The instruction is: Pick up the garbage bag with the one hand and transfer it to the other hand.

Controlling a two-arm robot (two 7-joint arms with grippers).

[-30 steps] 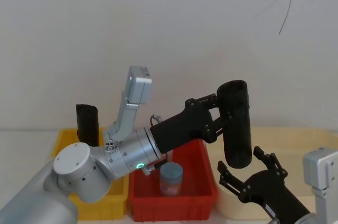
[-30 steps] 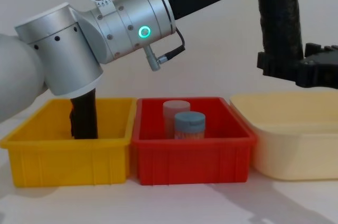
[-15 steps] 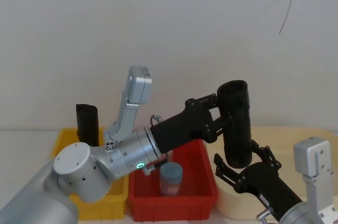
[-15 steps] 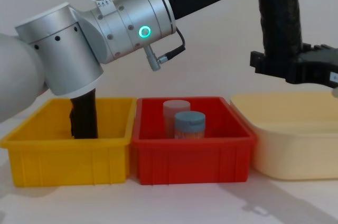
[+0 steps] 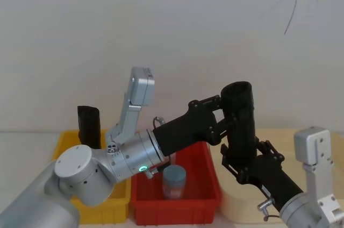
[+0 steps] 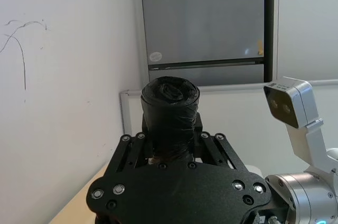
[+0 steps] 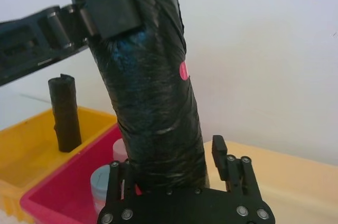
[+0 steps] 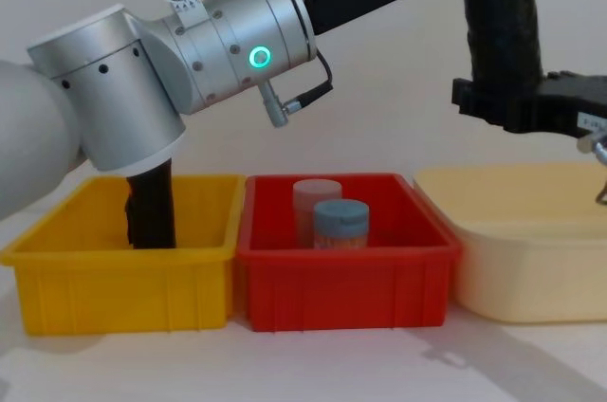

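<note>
The big left arm reaches out over the right half of the worktop [image 8: 285,374]. Its left gripper [image 5: 228,116] is clamped on the upper part of the bag [image 5: 240,126]. The bag hangs upright in the air, so the pick-up is done. The right gripper [image 5: 246,158] sits around the bag's lower end, fingers apart, with a small gap on one side. Left to do, I think: the right gripper squeezes shut, then the left gripper lets go.

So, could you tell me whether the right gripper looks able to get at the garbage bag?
Probably yes: the right gripper sits open around the lower end of the garbage bag; the left gripper grips higher up, out of the way.
</note>
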